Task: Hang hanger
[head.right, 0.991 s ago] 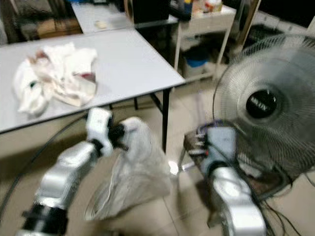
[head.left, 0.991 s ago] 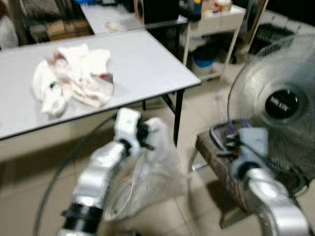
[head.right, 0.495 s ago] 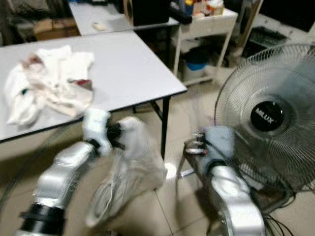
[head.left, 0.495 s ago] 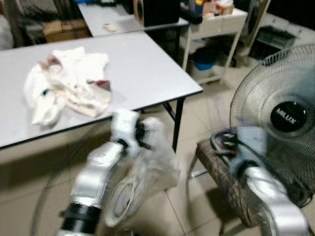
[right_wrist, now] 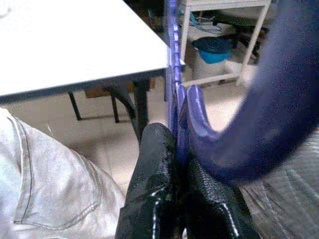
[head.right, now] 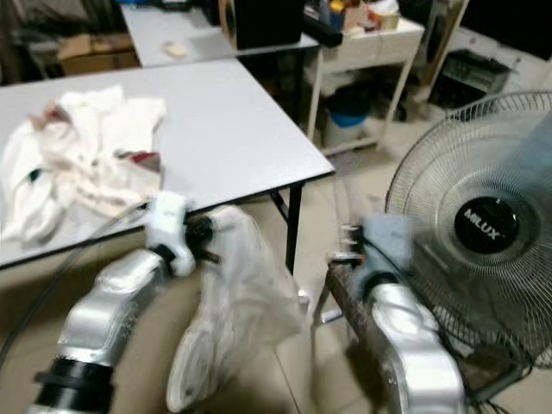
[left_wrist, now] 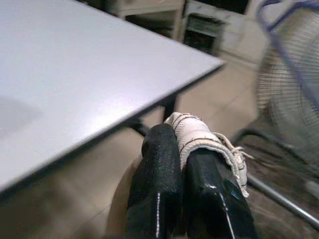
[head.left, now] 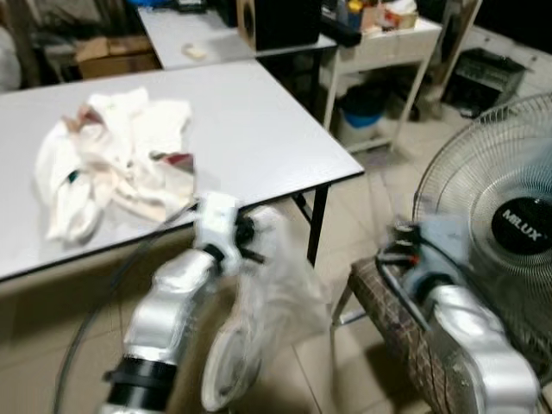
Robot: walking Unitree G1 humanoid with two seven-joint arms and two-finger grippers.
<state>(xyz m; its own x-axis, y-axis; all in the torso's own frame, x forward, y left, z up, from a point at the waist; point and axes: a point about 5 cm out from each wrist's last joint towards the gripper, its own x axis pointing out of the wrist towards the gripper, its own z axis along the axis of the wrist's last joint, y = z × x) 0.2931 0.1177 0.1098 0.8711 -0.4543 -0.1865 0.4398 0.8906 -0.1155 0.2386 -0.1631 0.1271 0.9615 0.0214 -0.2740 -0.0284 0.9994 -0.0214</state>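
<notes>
**Thin hanger pinched in the right gripper, limp cloth in the left**

Left eye view: the left gripper (head.left: pixel 246 237) is raised just in front of the white table (head.left: pixel 259 121), and a pale garment (head.left: pixel 267 319) droops from it toward the floor. It looks soft and light, with no stiffness of its own. A heap of white clothes (head.left: pixel 112 164) lies on the table. A fan (head.left: pixel 509 233) stands on the robot's right.

Right eye view: the right gripper (head.right: pixel 352 244) is held up near a stool (head.right: pixel 345 302), just in front of the fan. The picture is too blurred there to make out what it carries.

Left wrist view: the two black fingers (left_wrist: pixel 159 184) are pressed together on a bunched, hemmed edge of the pale garment. The fold is thick and should not slip easily.

Right wrist view: the fingers (right_wrist: pixel 154 189) are clamped on a thin purple hanger (right_wrist: pixel 174 84), whose hook or shoulder curves away past the camera. It looks like light, smooth, stiff plastic, liable to pivot in a pinch this narrow. Judging by that, a hold near the neck under the hook would steady it best.
</notes>
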